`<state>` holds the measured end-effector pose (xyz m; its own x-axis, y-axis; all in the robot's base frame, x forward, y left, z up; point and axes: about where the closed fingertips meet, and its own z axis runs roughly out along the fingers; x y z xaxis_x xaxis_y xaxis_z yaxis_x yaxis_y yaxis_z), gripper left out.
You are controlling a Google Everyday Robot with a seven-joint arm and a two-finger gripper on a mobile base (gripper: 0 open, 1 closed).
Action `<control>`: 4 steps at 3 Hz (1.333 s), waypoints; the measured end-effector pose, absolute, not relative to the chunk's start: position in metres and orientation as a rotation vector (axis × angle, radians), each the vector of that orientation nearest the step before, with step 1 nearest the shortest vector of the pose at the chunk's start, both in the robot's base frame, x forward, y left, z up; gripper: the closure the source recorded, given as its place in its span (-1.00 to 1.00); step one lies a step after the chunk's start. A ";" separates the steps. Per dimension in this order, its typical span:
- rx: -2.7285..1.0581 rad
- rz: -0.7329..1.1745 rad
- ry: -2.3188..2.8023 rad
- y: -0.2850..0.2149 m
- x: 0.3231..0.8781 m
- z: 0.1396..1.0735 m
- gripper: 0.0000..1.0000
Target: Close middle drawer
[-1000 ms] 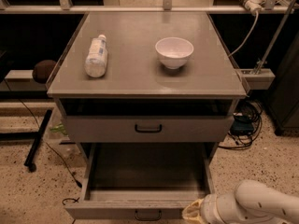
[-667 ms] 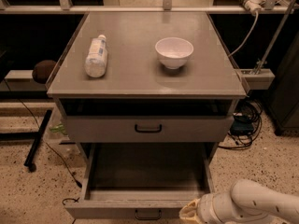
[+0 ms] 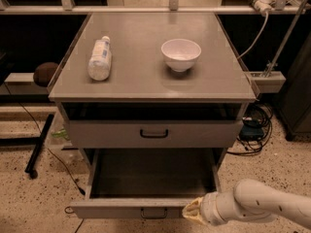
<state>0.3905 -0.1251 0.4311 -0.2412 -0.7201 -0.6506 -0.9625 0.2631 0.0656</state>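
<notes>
The middle drawer point(image 3: 150, 178) is a grey metal tray pulled far out of the cabinet. Its low front panel point(image 3: 121, 208) has a small black loop handle point(image 3: 154, 212) at the centre. My gripper point(image 3: 192, 211) is at the bottom right, on a white arm point(image 3: 262, 205) that comes in from the right edge. Its yellowish tip is at the right end of the drawer's front panel, touching it or very close to it, to the right of the handle. The inside of the drawer looks empty.
Above it, a taller-fronted grey drawer point(image 3: 154, 132) with a larger handle stands slightly open. On the cabinet top point(image 3: 141, 72) lie a plastic bottle point(image 3: 99, 58) on its side and a white bowl point(image 3: 181, 54). Cables point(image 3: 252, 125) lie on the floor to the right, and a black stand leg point(image 3: 39, 144) to the left.
My gripper and arm have shifted a little to the left and slightly up, closer to the front panel of the middle drawer. The drawer itself has moved a little way into the cabinet.
</notes>
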 end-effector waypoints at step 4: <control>-1.558 0.616 1.990 -0.111 0.463 0.415 -1.00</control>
